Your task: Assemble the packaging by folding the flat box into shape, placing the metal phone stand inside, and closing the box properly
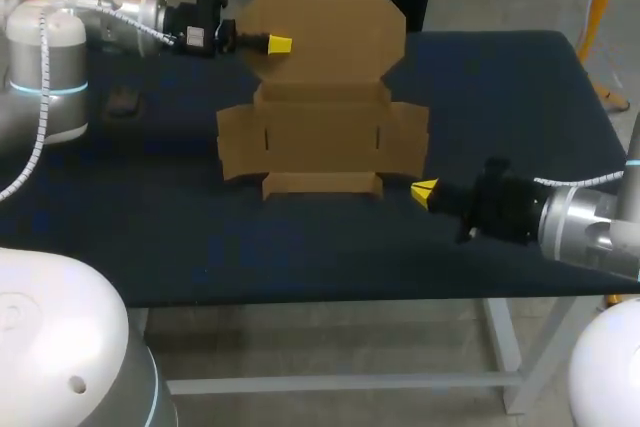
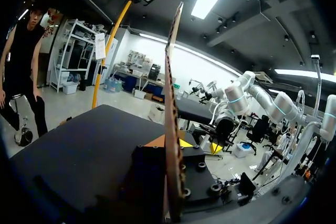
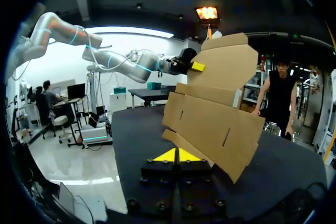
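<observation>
The brown cardboard box [image 1: 320, 137] hangs unfolded above the middle of the table. Its rear lid panel [image 1: 325, 22] is at the top. My left gripper [image 1: 278, 44] is shut on the left edge of that lid. In the left wrist view the lid panel [image 2: 170, 103] stands edge-on, rising from between the fingers. My right gripper [image 1: 424, 192] is shut and holds nothing, low by the box's front right corner. In the right wrist view the box [image 3: 215, 124] is just ahead of the closed tips of my right gripper [image 3: 177, 156]. A small dark object [image 1: 122, 102], perhaps the phone stand, lies at the left.
The dark table [image 1: 520, 107] has bare room to the right of the box and along its front edge [image 1: 330, 292]. My left arm [image 1: 90, 17] spans the back left corner.
</observation>
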`<state>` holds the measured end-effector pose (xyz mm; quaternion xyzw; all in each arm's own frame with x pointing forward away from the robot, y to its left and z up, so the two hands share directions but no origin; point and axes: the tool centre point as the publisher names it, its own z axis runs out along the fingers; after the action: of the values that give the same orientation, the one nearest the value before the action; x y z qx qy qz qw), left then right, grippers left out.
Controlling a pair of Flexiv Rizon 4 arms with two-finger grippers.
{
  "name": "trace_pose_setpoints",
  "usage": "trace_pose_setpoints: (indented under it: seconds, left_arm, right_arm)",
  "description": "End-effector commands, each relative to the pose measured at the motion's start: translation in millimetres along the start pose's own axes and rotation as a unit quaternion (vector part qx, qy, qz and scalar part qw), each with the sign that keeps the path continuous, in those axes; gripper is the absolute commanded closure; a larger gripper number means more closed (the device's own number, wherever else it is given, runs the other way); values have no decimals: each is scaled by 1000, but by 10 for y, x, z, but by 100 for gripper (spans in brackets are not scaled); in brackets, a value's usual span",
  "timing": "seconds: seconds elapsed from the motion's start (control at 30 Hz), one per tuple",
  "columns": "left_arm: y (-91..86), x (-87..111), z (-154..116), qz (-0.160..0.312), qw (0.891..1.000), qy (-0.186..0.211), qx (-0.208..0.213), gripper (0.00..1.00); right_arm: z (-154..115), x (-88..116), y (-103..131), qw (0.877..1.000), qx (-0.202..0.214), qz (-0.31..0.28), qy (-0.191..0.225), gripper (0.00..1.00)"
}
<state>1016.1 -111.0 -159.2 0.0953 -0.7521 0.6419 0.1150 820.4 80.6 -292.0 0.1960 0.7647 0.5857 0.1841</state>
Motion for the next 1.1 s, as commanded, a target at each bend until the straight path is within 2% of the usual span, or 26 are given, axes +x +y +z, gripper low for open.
trace_pose_setpoints:
  seconds: [0.03,0.43,0.83,1.0,1.1]
  left_arm:
    - [8,-58,-6,5,1000,23,1,100]
    - [40,-24,-1,27,999,-17,-2,100]
    - [96,73,19,59,998,-34,-5,100]
    - [155,71,24,64,997,-36,-3,100]
    - [169,64,19,67,997,-32,-3,100]
  right_arm:
    - [95,30,-22,1000,2,-1,-9,100]
    - [340,71,-118,1000,3,4,-31,100]
    - [505,109,-171,999,13,-3,-50,100]
    - [585,92,-245,997,22,36,-61,100]
    - [585,92,-245,997,22,36,-61,100]
